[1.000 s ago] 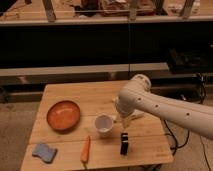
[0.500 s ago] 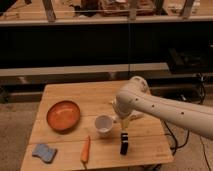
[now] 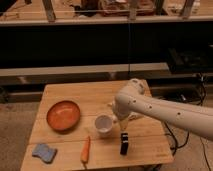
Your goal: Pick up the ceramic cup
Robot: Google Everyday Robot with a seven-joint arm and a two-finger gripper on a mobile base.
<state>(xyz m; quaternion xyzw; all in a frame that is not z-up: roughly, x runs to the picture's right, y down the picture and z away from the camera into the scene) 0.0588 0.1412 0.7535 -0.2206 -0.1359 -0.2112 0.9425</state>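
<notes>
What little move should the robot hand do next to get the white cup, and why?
Probably ease the gripper sideways toward the ceramic cup. It hangs low over the table just beside the cup, on the side away from the orange plate, not around it.

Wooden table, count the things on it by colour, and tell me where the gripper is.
Orange: 2, the plate and the carrot
White: 2, the ceramic cup and the oblong thing partly hidden by the arm
Blue: 1, the sponge
Black: 1, the upright thing in front of the gripper
Total: 6
The gripper is down just to the front-right of the ceramic cup.
</notes>
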